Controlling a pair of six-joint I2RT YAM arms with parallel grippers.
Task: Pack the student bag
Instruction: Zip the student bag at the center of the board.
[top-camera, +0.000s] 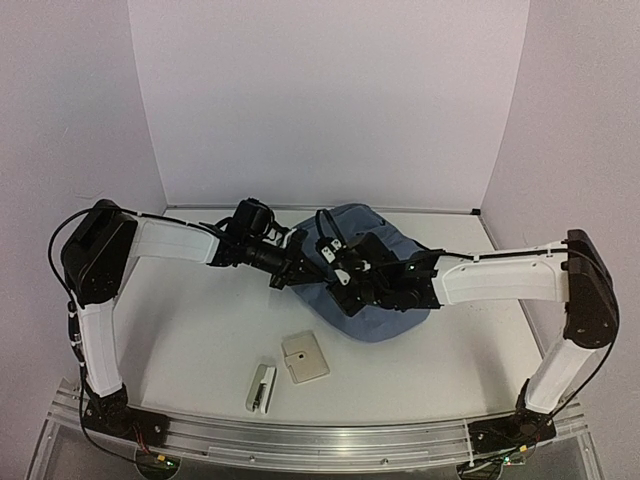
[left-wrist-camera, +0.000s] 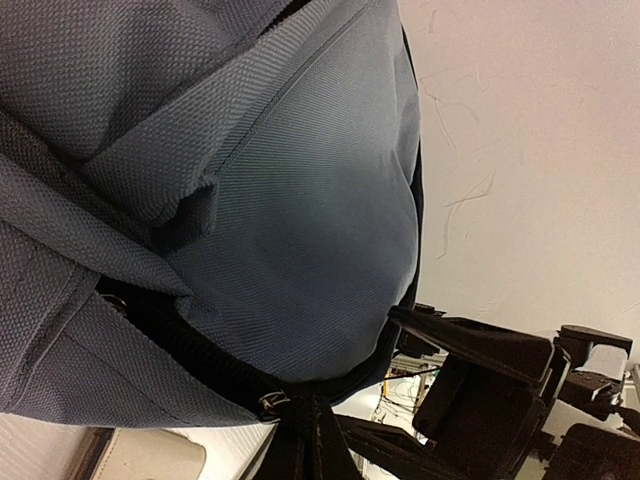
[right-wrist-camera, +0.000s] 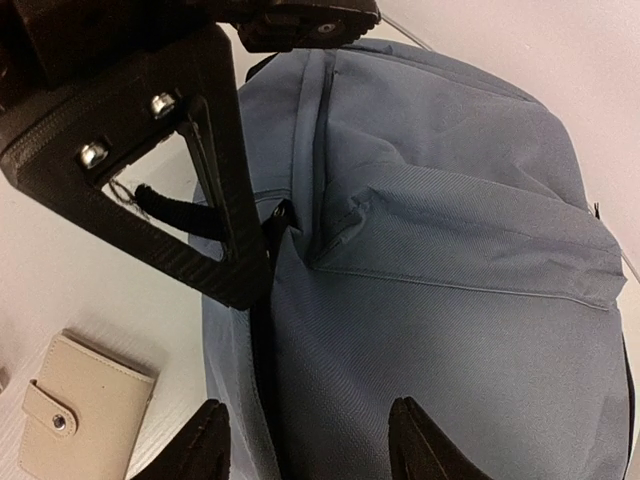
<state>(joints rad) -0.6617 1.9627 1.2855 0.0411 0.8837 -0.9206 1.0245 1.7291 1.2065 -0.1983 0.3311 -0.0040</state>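
Student bag (top-camera: 365, 222), slate-blue with black zip trim: lies on the far middle of the tabletop (top-camera: 200, 330); both arms cover its centre in the overhead view; interior and contents hidden in every view
Left claw (left-wrist-camera: 305, 440): fingers together, pinched on the black zip pull (right-wrist-camera: 165, 205) at the bag's edge; mostly cut off at the bottom of its own wrist view
Right claw (right-wrist-camera: 308, 415): fingers apart, straddling the bag's fabric by the zip line; only the tips show
Card wallet (top-camera: 305, 357), beige: on the tabletop near the bag, not touching it; snap tab clear only in the right wrist view
Small white-and-grey object (top-camera: 262, 387): just beside the wallet, kind unclear, overhead view only
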